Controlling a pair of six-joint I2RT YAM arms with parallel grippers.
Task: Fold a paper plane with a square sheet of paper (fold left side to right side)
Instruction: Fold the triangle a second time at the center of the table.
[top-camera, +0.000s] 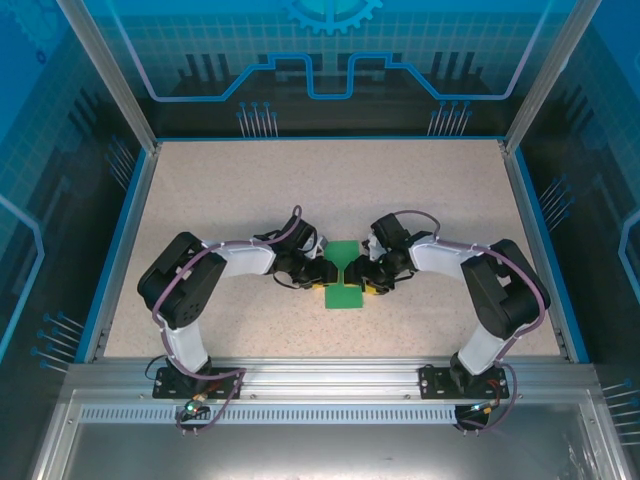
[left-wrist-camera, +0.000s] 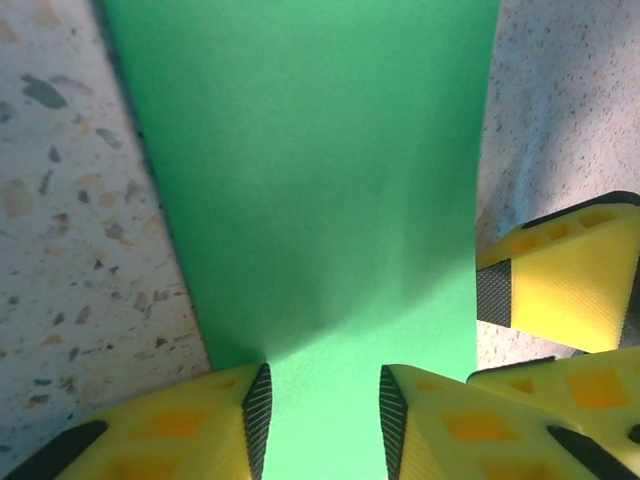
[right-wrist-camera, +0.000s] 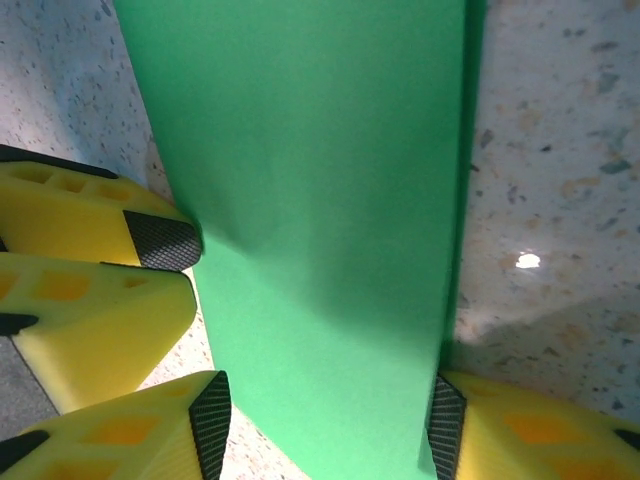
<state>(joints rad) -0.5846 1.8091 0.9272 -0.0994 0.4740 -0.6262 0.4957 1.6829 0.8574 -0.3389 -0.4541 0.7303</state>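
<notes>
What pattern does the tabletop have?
Speckled beige tabletop, flecked grey and tan; left wrist view shows it best.

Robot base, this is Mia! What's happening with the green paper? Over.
Left end effector open over green paper. Right end effector open, straddling it. Paper on table, nothing blocking.

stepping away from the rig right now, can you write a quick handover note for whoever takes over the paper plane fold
Left gripper: jaws part open, over the thin bright green sheet of paper.
Right gripper: jaws wider, one finger at each long edge of the sheet.
Paper: mid-table on the speckled tabletop, between both grippers.
Done: sheet looks like a narrow strip, likely folded once.
To do: confirm the crease, then the remaining plane folds.
</notes>
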